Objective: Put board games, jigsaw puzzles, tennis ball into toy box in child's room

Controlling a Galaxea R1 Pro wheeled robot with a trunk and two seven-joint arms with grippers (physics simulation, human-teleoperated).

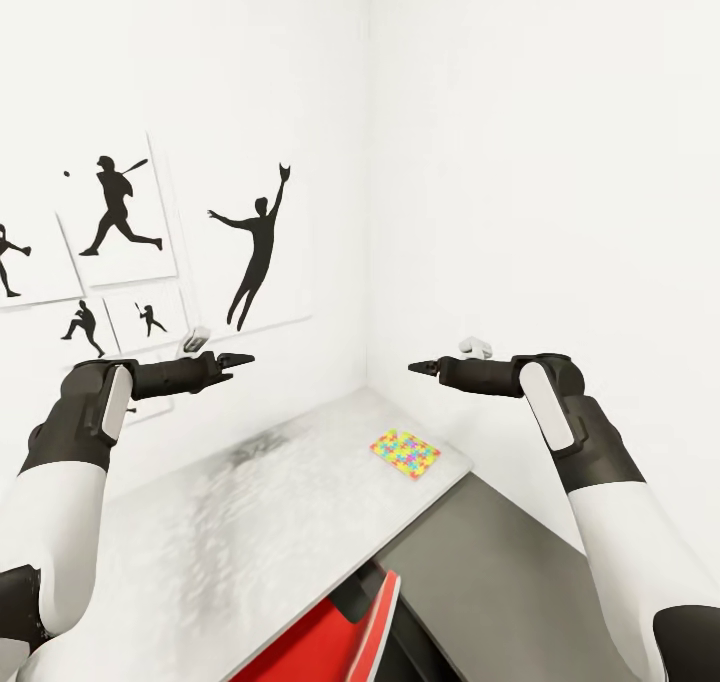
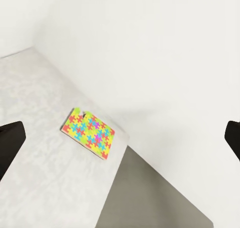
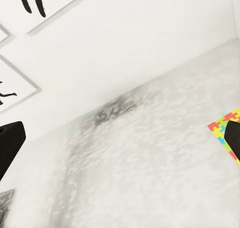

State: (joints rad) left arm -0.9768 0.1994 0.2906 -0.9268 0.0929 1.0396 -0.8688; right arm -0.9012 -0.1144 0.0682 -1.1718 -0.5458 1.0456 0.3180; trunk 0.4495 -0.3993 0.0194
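One jigsaw puzzle (image 1: 405, 454), a thin slab of yellow, red, blue and green pieces, lies flat on the light-grey table (image 1: 250, 522) near the room's corner. It also appears in the left wrist view (image 2: 89, 133) and, partly cut off, in the right wrist view (image 3: 224, 128). My left gripper (image 1: 243, 360) (image 2: 120, 143) and right gripper (image 1: 415, 367) (image 3: 120, 143) hang in the air above the table, tips facing each other, both open and empty. The puzzle lies below and slightly ahead of the right gripper. The toy box, board games, tennis ball and bed are out of view.
White walls meet in a corner behind the table; black sports-player silhouette pictures (image 1: 120, 212) hang on the left wall. A lower dark-grey table section (image 1: 500, 572) joins on the right. A red and black object (image 1: 330, 642) sits at the table's near edge.
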